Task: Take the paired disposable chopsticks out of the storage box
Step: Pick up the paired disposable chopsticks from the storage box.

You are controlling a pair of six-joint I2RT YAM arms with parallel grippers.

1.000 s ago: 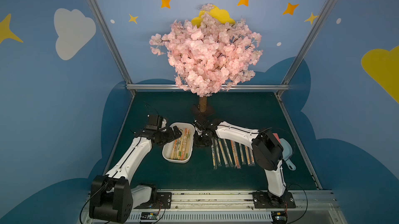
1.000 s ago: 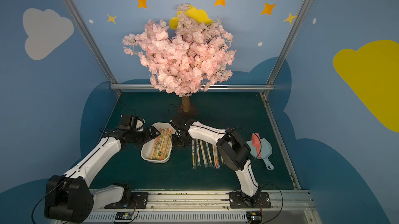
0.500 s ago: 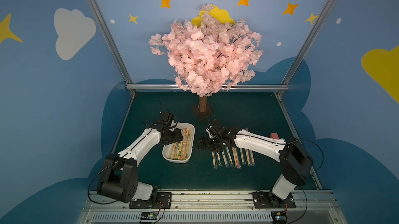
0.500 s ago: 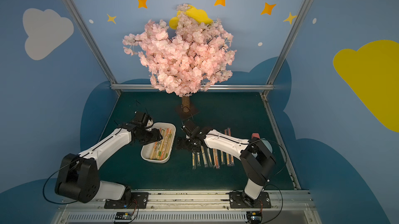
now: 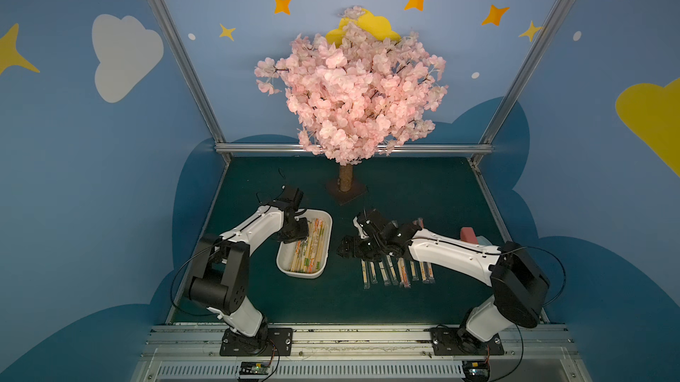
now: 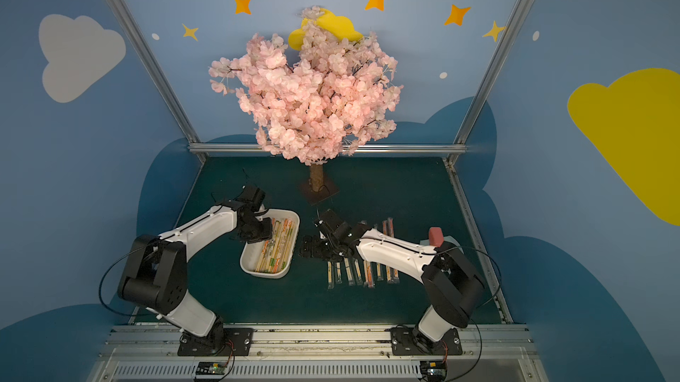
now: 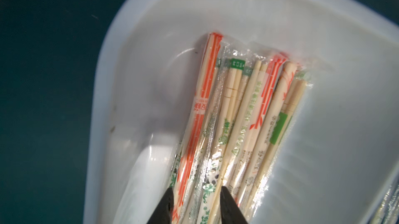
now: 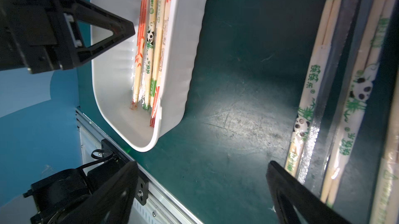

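The left fingers (image 7: 166, 210) stood narrow, astride two or three sleeved pairs partway along the bundle. Whether they had pinched home could not be told. The right fingers (image 8: 280, 179) stood wide and empty, low over the bench (image 5: 423, 185) between the box and the row.

The chopsticks (image 7: 237, 115) lay lengthwise in the box (image 7: 140, 82), bunched to one side and overlapping. A row (image 5: 399, 273) of pairs lay on the bench beside the box, partly under the right arm.

Handling, as judged: each pair would be light and stiff along its length. The clear sleeve looked slick and crinkly, so neighbouring pairs would likely cling or slide out together. The best hold was judged to be across the width of a single pair, where the wood backs the film.

Appearance: pale wood in clear sleeves printed in orange or green, some bearing a panda.
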